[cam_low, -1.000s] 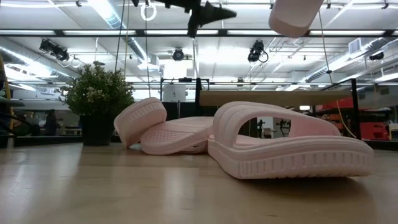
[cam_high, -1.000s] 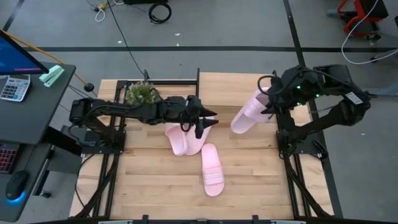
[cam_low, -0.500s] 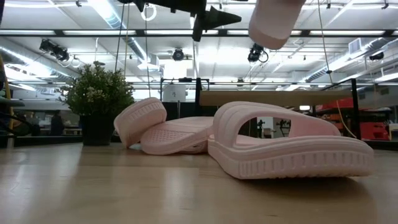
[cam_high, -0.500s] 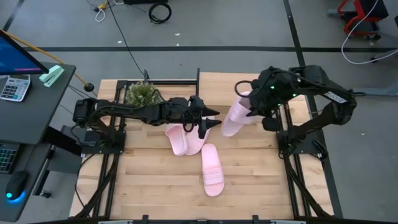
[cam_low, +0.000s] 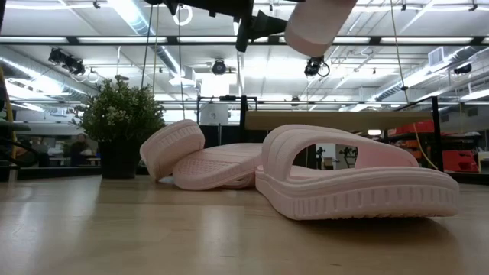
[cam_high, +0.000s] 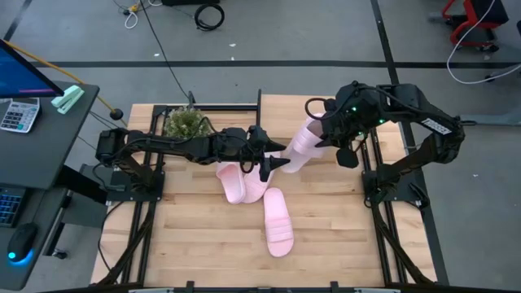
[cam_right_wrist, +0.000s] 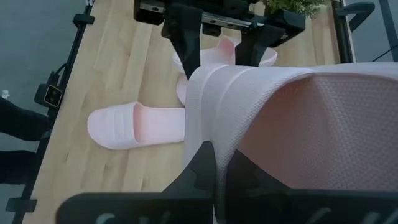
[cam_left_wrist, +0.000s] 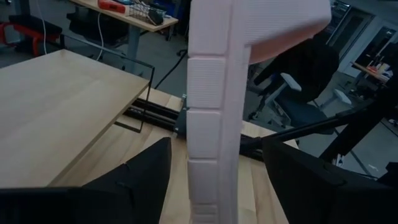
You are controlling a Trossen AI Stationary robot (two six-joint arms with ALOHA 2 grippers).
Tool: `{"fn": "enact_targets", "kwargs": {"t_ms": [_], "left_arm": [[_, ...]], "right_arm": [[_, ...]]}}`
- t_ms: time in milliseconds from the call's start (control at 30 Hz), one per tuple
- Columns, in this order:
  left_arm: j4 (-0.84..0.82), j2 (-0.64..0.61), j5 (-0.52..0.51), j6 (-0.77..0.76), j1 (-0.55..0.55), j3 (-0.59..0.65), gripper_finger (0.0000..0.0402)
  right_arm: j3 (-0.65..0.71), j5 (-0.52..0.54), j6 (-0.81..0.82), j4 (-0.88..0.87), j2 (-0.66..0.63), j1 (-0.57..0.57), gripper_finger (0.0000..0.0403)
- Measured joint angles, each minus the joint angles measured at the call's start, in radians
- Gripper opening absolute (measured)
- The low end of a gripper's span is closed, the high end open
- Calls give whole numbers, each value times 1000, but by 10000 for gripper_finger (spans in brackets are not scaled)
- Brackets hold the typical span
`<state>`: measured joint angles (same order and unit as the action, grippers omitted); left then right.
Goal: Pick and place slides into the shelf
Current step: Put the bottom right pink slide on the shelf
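Right gripper is clamped hard on a pale pink slide, carrying it in the air above the middle of the table, toe end pointing toward the other arm. Left gripper waits right there with its jaws spread wide, and in its wrist view the carried slide's sole edge hangs between the two dark fingers, not yet pinched as far as I can see. It looks like a hand-over in mid-air, one arm offering, the other ready to take.

Biggest thing down below is the plank table, and at its far end sits the shelf board with black uprights, nothing pink on it that I can make out. A small potted plant stands at the shelf's left end. Two more slides lie overlapped under the left gripper, and a fourth slide rests alone nearer the front, just beside them.

So the task seems early: no slide shelved. My read on the next move: the left jaws need to close squarely on that sole edge before the right lets go, otherwise the foam could twist or drop onto the pair below.
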<state>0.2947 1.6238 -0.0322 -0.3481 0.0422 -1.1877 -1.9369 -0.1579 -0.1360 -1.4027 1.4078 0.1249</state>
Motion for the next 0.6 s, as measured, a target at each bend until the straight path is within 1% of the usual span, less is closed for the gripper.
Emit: {"fn": "enact_targets", "kwargs": {"t_ms": [100, 400, 600], "left_arm": [[0, 0, 0, -5, 0, 0, 254], [0, 7, 4, -8, 0, 0, 208], [2, 16, 5, -8, 0, -1, 163]], "right_arm": [[0, -1, 1, 3, 0, 0, 7], [0, -23, 5, 73, 0, 0, 7], [1, -32, 21, 74, 0, 0, 12]]}}
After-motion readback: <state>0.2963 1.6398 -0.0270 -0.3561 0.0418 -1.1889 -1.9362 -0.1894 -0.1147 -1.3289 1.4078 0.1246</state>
